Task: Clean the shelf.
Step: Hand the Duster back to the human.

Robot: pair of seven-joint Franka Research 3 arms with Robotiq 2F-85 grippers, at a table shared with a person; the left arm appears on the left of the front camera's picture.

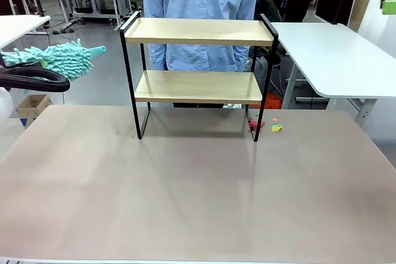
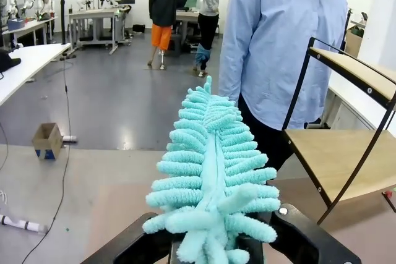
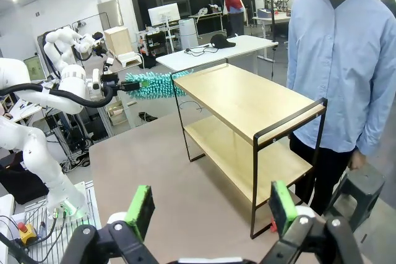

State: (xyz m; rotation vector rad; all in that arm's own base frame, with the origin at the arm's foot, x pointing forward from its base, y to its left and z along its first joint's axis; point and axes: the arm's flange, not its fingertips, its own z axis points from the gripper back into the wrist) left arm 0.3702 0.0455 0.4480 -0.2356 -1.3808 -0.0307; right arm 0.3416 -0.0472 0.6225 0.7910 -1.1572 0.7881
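The right pincer [image 3: 210,209] hangs with green pads wide apart above the desk [image 3: 161,177], facing the shelf [image 3: 247,103]. Beyond it, the left pincer [image 3: 117,83] clamps a teal duster [image 3: 151,85] beside the shelf's top board

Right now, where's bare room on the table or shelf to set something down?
Both boards of the shelf are bare. The table is open from the shelf legs to the robot's edge. The one cluttered spot is the colored scraps by the shelf's right leg. The left gripper, shut on the turquoise duster, hangs left of the shelf.
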